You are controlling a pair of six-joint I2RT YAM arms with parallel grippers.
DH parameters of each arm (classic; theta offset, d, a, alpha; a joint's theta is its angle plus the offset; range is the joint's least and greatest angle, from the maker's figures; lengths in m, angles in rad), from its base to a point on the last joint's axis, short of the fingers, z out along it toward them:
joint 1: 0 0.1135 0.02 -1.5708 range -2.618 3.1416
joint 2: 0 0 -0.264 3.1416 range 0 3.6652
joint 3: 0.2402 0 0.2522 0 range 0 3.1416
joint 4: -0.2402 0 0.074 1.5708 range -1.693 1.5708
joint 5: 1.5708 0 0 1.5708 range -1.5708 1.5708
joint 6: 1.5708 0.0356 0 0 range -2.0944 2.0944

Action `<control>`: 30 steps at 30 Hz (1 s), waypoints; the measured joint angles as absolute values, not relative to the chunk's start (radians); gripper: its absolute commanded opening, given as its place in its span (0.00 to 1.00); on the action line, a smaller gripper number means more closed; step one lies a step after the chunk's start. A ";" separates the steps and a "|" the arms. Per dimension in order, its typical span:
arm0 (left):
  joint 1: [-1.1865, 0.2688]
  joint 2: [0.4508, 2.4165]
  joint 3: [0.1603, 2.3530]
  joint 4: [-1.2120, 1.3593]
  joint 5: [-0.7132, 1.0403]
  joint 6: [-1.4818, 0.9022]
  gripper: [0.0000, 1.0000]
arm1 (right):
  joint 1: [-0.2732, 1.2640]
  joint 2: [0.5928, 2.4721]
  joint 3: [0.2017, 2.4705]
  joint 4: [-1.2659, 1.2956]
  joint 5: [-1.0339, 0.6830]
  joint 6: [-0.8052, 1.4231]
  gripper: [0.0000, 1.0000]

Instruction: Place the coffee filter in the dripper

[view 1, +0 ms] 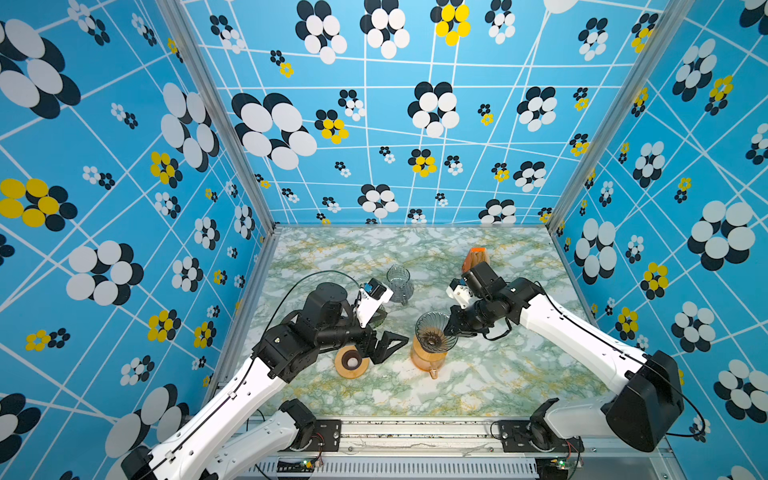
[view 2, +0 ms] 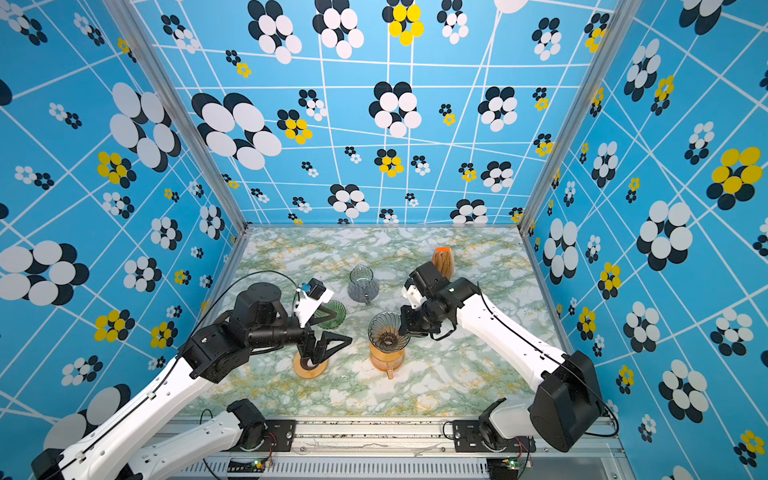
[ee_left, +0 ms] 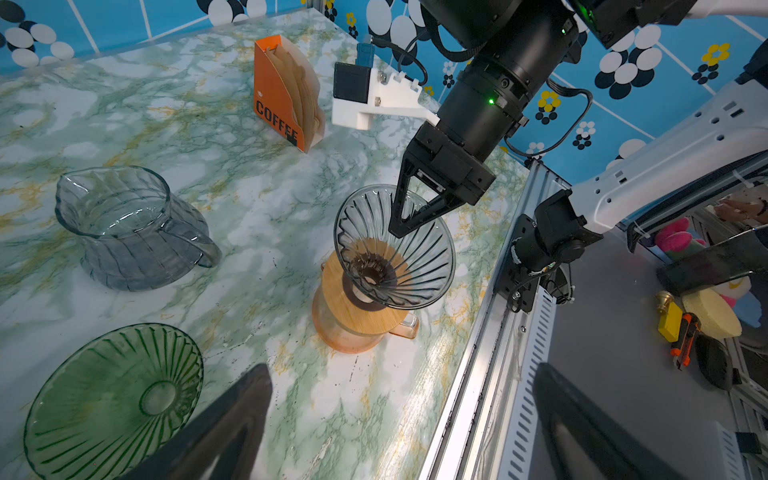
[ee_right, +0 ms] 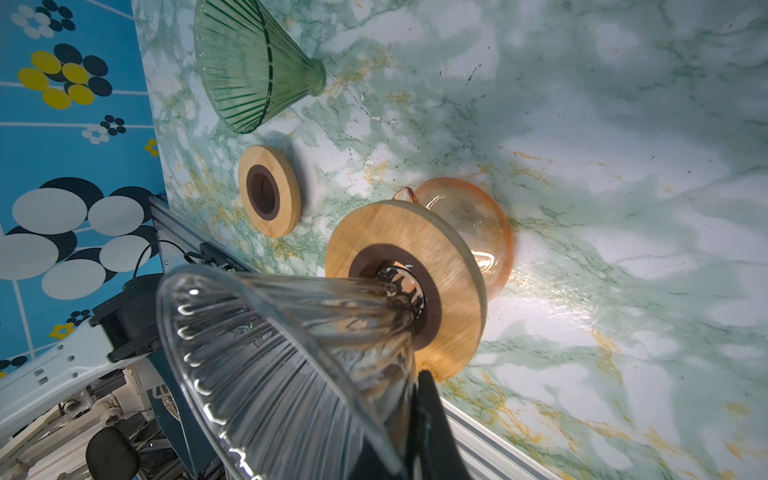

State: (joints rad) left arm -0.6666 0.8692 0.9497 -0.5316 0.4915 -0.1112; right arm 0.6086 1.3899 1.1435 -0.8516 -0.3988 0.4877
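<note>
The dripper (view 1: 432, 328) (view 2: 388, 330) is a clear ribbed glass cone in a wooden collar (ee_right: 415, 270) on an orange carafe (view 1: 426, 359). My right gripper (view 1: 448, 332) (ee_left: 399, 228) (ee_right: 411, 386) is shut on its rim, one finger inside the cone and one outside. Brown paper coffee filters (ee_left: 303, 83) stand in an orange box (view 1: 477, 257) (view 2: 442, 259) marked COFFEE, behind the right wrist. My left gripper (view 1: 390, 345) (view 2: 336, 347) (ee_left: 401, 370) hangs open and empty left of the dripper, above a loose wooden ring (view 1: 351, 365) (ee_right: 269, 191).
A grey glass carafe (view 1: 400, 282) (ee_left: 124, 232) stands behind the left gripper. A green glass dripper (view 2: 332, 313) (ee_left: 112, 399) stands upright under the left wrist. The metal front rail (ee_left: 478, 374) runs close by the orange carafe.
</note>
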 measured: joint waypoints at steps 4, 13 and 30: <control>-0.667 0.869 0.950 -0.532 0.492 -0.111 0.99 | 0.609 1.394 1.136 -0.841 -0.402 0.490 0.09; -0.667 0.869 0.950 -0.532 0.492 -0.112 0.99 | 0.616 1.406 1.127 -0.821 -0.401 0.494 0.09; -0.667 0.869 0.950 -0.532 0.495 -0.112 0.99 | 0.633 1.409 1.122 -0.820 -0.371 0.494 0.10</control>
State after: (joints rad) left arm -0.6666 0.8692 0.9497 -0.5316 0.4950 -0.1116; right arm 0.6331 1.4094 1.1225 -0.8196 -0.3714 0.4942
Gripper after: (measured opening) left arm 0.990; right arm 0.100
